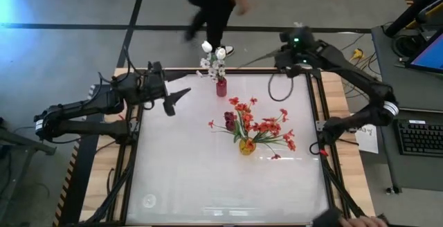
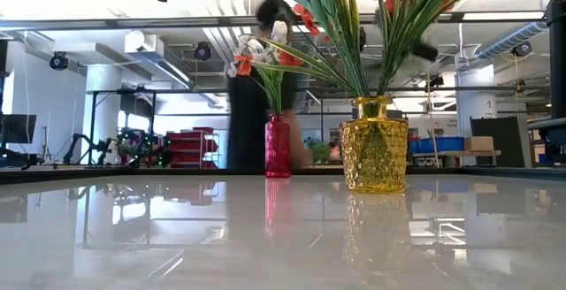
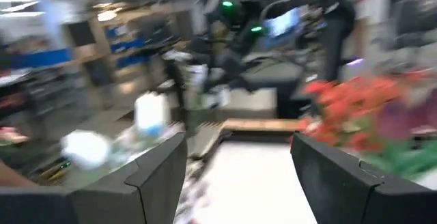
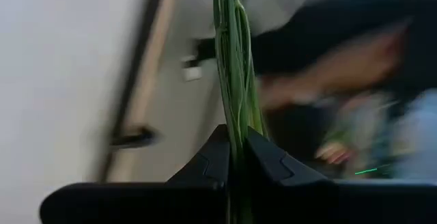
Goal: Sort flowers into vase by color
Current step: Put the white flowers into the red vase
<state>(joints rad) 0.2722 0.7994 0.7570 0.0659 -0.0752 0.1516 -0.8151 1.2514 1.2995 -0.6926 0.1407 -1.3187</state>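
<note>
The red-orange flowers (image 1: 259,124) stand bunched in a yellow vase (image 1: 247,146) near the middle of the white table (image 1: 208,178), their blossoms spreading wide to either side, with a dark red tulip (image 1: 230,121) among them. From table height the yellow vase (image 2: 374,144) is a knobbly golden glass with green stems fanning up out of it. Further back, at the far edge of the table, a slim red vase (image 1: 221,87) holds the white flowers (image 1: 213,57); in the low view that red vase (image 2: 278,147) stands to the left of the yellow one and well apart from it.

The right gripper (image 4: 232,157) is clamped tight on a bundle of green stems (image 4: 234,60), which run straight out from between its fingers; the blossoms at their ends cannot be made out. This arm reaches over the far right corner of the table. The left gripper (image 1: 181,97) hangs over the far left part of the table with its fingers spread and nothing between them.

Beyond the far edge, a person (image 1: 211,5) in dark clothes stands just behind the red vase.
</note>
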